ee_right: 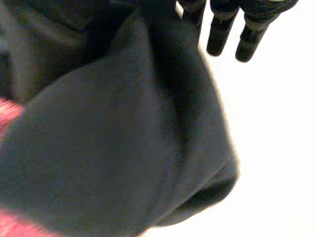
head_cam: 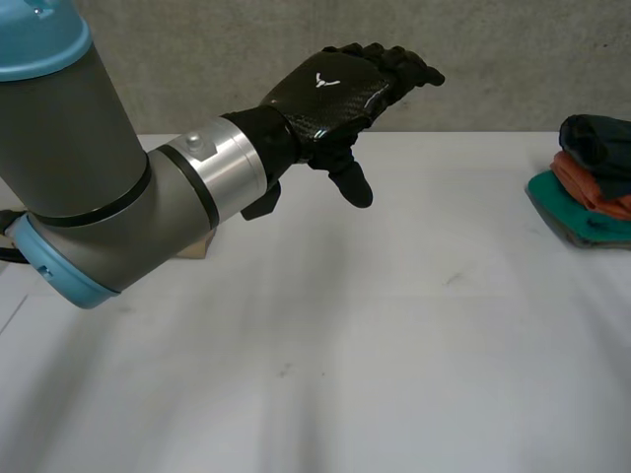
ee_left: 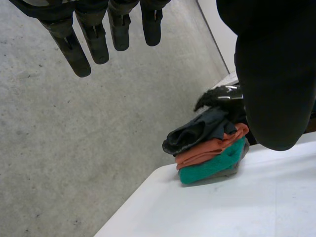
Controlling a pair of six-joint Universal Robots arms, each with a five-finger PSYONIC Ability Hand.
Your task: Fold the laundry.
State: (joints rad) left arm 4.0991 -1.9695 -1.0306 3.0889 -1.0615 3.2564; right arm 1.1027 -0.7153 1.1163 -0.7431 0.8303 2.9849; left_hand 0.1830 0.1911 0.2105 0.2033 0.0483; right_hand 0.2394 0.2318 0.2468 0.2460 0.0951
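Note:
A stack of folded laundry lies at the table's right edge: a dark cloth (head_cam: 599, 143) on top, an orange one (head_cam: 590, 187) under it, a teal one (head_cam: 570, 212) under that and a grey-brown one lowest. My left hand (head_cam: 330, 94) hovers high over the table's far middle, fingers (ee_left: 74, 49) straight and holding nothing, well left of the stack. In the left wrist view the dark cloth (ee_left: 197, 133), orange cloth (ee_left: 207, 150) and teal cloth (ee_left: 212, 165) sit at the table's corner, with my right hand (ee_left: 223, 96) just behind the top of the pile. My right hand's fingers (ee_right: 220, 34) reach out straight beyond the dark cloth (ee_right: 128, 138).
The white table (head_cam: 345, 325) spreads bare between my left arm and the stack. A grey wall (head_cam: 246, 59) runs behind the far edge. Part of a tan object (head_cam: 197, 246) shows under my left forearm. Grey wall stands beyond the table's corner.

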